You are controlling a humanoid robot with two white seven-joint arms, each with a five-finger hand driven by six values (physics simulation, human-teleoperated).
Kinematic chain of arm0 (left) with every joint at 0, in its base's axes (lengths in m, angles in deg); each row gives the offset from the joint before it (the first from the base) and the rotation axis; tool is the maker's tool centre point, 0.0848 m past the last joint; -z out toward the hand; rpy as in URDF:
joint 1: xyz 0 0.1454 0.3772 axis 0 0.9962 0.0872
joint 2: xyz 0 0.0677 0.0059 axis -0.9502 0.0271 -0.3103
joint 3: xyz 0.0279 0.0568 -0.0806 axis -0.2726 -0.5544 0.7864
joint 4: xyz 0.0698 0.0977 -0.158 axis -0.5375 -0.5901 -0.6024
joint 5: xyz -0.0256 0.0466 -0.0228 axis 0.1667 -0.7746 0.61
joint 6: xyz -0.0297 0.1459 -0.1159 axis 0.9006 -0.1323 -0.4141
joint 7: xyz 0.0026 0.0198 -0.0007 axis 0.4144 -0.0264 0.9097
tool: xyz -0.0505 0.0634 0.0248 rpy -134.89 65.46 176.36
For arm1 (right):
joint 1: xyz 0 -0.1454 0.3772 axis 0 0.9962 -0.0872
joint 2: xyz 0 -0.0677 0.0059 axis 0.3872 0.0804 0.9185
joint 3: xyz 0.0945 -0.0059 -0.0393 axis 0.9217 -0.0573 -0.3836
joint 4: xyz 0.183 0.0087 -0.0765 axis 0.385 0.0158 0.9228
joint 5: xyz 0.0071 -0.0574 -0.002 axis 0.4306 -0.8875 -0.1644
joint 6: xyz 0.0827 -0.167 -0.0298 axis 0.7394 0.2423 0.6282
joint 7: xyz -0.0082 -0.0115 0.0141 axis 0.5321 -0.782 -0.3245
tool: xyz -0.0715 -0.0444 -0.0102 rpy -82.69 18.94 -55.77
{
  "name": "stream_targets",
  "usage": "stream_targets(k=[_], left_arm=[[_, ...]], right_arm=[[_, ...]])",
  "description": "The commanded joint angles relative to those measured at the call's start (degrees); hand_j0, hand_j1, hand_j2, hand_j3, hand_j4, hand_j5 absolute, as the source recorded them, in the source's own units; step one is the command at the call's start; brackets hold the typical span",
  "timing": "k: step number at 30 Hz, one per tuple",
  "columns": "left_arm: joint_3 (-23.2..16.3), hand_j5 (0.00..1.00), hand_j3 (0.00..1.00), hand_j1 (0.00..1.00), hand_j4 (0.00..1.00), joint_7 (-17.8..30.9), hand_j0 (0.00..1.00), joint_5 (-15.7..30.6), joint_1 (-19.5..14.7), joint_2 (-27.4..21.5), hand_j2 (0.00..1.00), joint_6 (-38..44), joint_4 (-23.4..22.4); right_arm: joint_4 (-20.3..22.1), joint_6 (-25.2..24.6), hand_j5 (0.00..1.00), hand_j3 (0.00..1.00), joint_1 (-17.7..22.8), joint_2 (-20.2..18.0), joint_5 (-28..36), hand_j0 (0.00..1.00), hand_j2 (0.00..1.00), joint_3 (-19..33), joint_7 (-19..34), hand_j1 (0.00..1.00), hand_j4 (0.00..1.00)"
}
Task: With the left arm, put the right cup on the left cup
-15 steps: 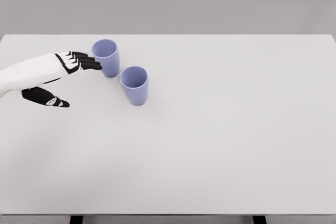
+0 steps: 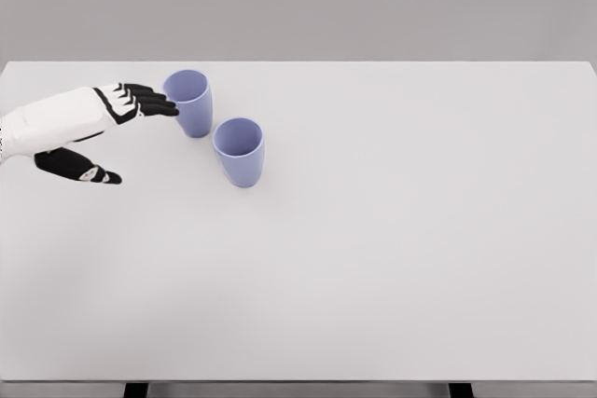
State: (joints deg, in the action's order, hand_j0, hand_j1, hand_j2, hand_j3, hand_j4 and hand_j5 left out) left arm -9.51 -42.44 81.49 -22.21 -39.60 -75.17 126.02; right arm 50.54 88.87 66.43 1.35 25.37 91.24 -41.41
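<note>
Head view, L to R. Left hand (image 2: 98,128) is shown at the table's (image 2: 420,258) left edge, fingers spread wide, nothing held, fingertips (image 2: 166,109) just beside the left cup (image 2: 189,102); contact cannot be confirmed. Right cup (image 2: 239,150) stands upright, near front-right of it. Both cups appear empty. Right cup is judged rigid, light, prob. smooth; its side wall below the rim is best gripped.

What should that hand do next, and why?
Probably move the left hand toward the right cup. Its fingers are open, holding nothing, and sit beside the left cup, while both cups stand upright and apart on the table.
</note>
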Motion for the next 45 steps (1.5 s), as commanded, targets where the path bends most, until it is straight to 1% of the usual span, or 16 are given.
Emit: stream_targets(k=[1, 4, 8, 9, 12, 16, 19, 22, 26, 28, 30, 33, 35, 38, 42, 45], left_arm=[[1.07, 1.0, 1.0, 1.0, 1.0, -0.06, 1.0, 0.38, 0.28, 0.24, 1.0, 0.04, 0.14], [6.08, 1.0, 1.0, 1.0, 1.0, -0.06, 1.0, 0.3, 3.26, 0.06, 1.0, 0.04, 0.23], [8.54, 1.0, 1.0, 1.0, 1.0, -0.16, 1.0, -0.58, 4.85, 1.64, 1.0, 0.04, 1.45], [10.47, 1.0, 1.0, 1.0, 1.0, 2.21, 1.0, -0.67, 4.76, 4.27, 1.0, 0.04, 1.54], [16.8, 1.0, 1.0, 1.0, 1.0, 17.86, 1.0, 2.22, 5.2, 12.28, 1.0, 0.04, 1.72], [17.77, 1.0, 1.0, 1.0, 1.0, 18.83, 1.0, 6.44, 5.82, 8.5, 1.0, 0.04, 4.09], [20.85, 1.0, 1.0, 1.0, 1.0, 28.23, 1.0, 10.4, 5.03, 9.2, 1.0, 0.04, 4.09], [16.72, 1.0, 1.0, 1.0, 1.0, 28.26, 1.0, 9.62, -1.65, 12.8, 1.0, 0.04, 2.6], [2.48, 1.0, 1.0, 1.0, 1.0, 28.26, 1.0, 10.49, -11.32, 15.44, 1.0, 0.04, -0.21], [0.55, 1.0, 1.0, 1.0, 1.0, 28.26, 1.0, 10.58, -12.02, 17.64, 1.0, 0.04, -4.16], [-1.04, 1.0, 1.0, 1.0, 1.0, 28.26, 1.0, 10.84, -12.9, 17.55, 1.0, 0.04, -4.7], [-2.62, 1.0, 1.0, 1.0, 1.0, 28.26, 1.0, 10.84, -16.59, 17.11, 1.0, 0.04, -4.78], [-6.13, 1.0, 1.0, 1.0, 1.0, 28.26, 1.0, 10.58, -20.2, 18.86, 1.0, 0.04, -8.38], [-9.04, 1.0, 1.0, 1.0, 1.0, 28.26, 1.0, 10.23, -20.37, 19.75, 1.0, 0.04, -12.95], [-9.21, 1.0, 1.0, 1.0, 1.0, 28.26, 1.0, 10.23, -22.31, 22.56, 1.0, 0.04, -17.7], [-11.67, 1.0, 1.0, 1.0, 1.0, 28.26, 1.0, 10.05, -22.31, 23.44, 1.0, 0.04, -19.02]], right_arm=[[-0.04, 0.01, 1.0, 1.0, 0.0, 0.0, -0.02, 1.0, 1.0, -0.12, 0.05, 1.0, 1.0], [0.04, 0.01, 1.0, 1.0, 0.0, 0.0, -0.02, 1.0, 1.0, -0.12, 0.05, 1.0, 1.0], [-0.04, 0.01, 1.0, 1.0, 0.0, 0.0, -0.02, 1.0, 1.0, -0.21, -0.04, 1.0, 1.0], [0.04, 0.01, 1.0, 1.0, 0.0, 0.0, -0.02, 1.0, 1.0, -0.12, 0.05, 1.0, 1.0], [-0.04, 0.01, 1.0, 1.0, 0.0, 0.0, -0.02, 1.0, 1.0, -0.12, 0.05, 1.0, 1.0], [-0.04, 0.01, 1.0, 1.0, 0.0, 0.0, -0.02, 1.0, 1.0, -0.12, 0.05, 1.0, 1.0], [-0.04, 0.01, 1.0, 1.0, 0.0, 0.0, -0.02, 1.0, 1.0, -0.12, 0.05, 1.0, 1.0], [-0.04, 0.01, 1.0, 1.0, 0.0, 0.0, -0.02, 1.0, 1.0, -0.12, -0.04, 1.0, 1.0], [0.04, 0.01, 1.0, 1.0, 0.0, 0.0, -0.02, 1.0, 1.0, -0.12, 0.05, 1.0, 1.0], [-0.04, 0.01, 1.0, 1.0, 0.0, 0.0, -0.02, 1.0, 1.0, -0.12, 0.05, 1.0, 1.0], [-0.04, 0.01, 1.0, 1.0, 0.0, 0.0, -0.02, 1.0, 1.0, -0.12, 0.05, 1.0, 1.0], [-0.04, 0.01, 1.0, 1.0, 0.0, 0.0, -0.02, 1.0, 1.0, -0.12, 0.05, 1.0, 1.0], [-0.04, 0.01, 1.0, 1.0, 0.0, 0.0, -0.02, 1.0, 1.0, -0.12, 0.05, 1.0, 1.0], [-0.04, 0.01, 1.0, 1.0, 0.0, 0.0, -0.02, 1.0, 1.0, -0.12, 0.05, 1.0, 1.0], [-0.04, 0.01, 1.0, 1.0, 0.0, 0.0, -0.02, 1.0, 1.0, -0.12, 0.05, 1.0, 1.0], [-0.04, 0.01, 1.0, 1.0, 0.0, 0.0, -0.02, 1.0, 1.0, -0.12, 0.05, 1.0, 1.0]])
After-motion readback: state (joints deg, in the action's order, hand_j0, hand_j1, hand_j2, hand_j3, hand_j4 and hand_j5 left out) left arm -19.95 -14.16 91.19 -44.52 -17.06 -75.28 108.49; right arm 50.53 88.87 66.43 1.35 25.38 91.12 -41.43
